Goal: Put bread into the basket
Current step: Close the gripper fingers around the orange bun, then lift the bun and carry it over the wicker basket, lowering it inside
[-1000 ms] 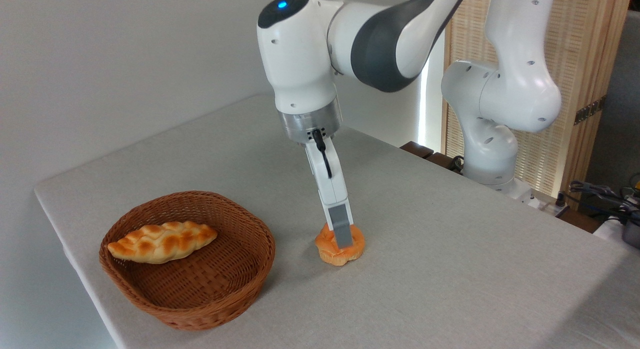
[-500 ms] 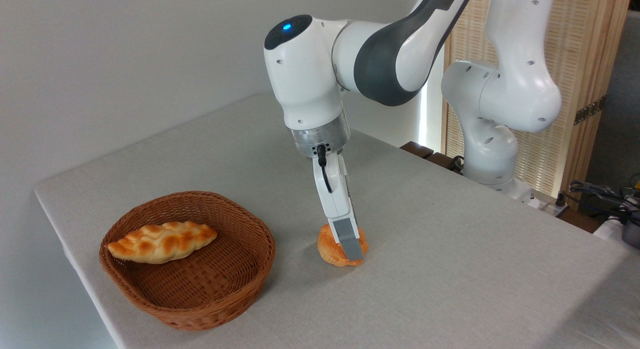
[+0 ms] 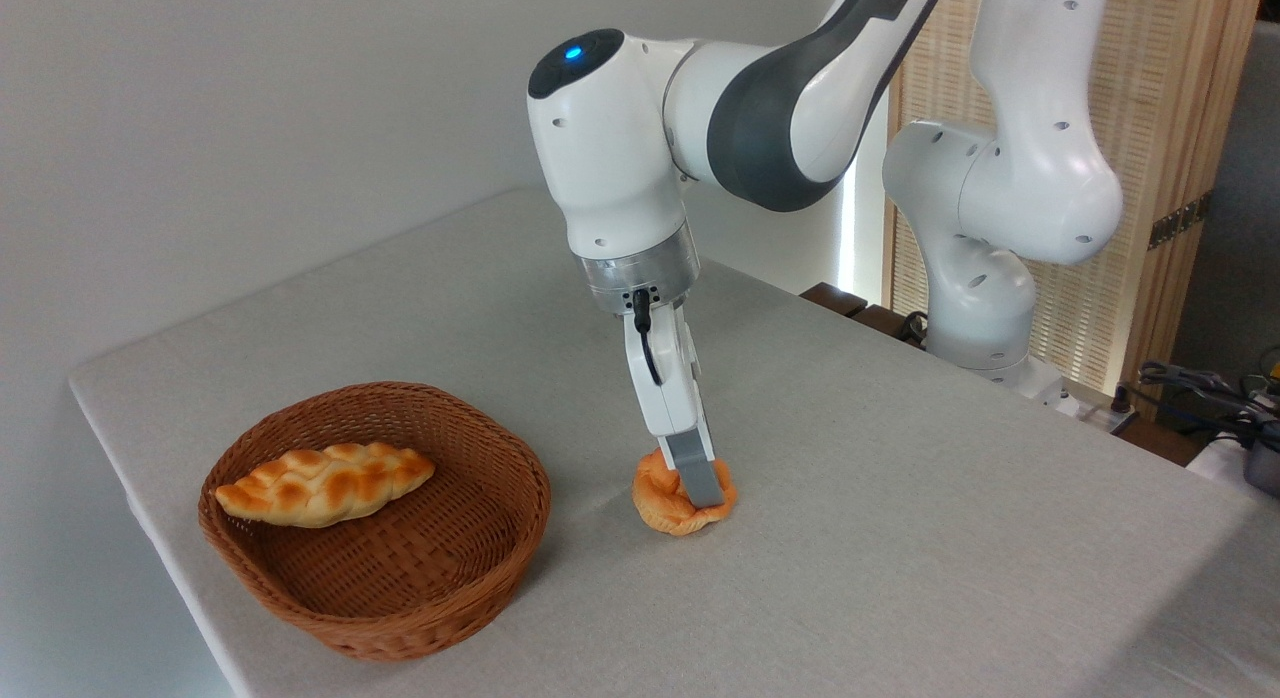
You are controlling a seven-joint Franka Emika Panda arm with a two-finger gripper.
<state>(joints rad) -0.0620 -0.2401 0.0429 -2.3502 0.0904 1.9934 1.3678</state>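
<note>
My jaws (image 3: 693, 483) are down on the bread (image 3: 683, 502), the small orange-golden bun that sits on the tabletop (image 3: 900, 538) a little to the right of the basket (image 3: 375, 518). Only one grey finger pad (image 3: 697, 470) shows from this side, lying across the front of the bun's knotted top; the other finger is hidden behind it. I cannot tell for sure how tight my jaws are, but they are still wide and closing, with the bun between them, and the bun's lobes bulge out on either side of the pad. The bun's paler base looks to rest on the cloth.

My white finger housing slants down from the wrist (image 3: 640, 268), tilted slightly so its tip sits further right than its top. A black cable (image 3: 646, 333) runs along it.

The basket is reddish-brown wicker, round and shallow, near the tabletop's front left corner, apart from the bun with bare cloth between them. Inside it lies a long braided loaf (image 3: 325, 483), golden-brown with pointed ends, leaning against the basket's back left wall.

Behind my arm, at the far right, stands a slatted wooden screen (image 3: 1180, 178).
</note>
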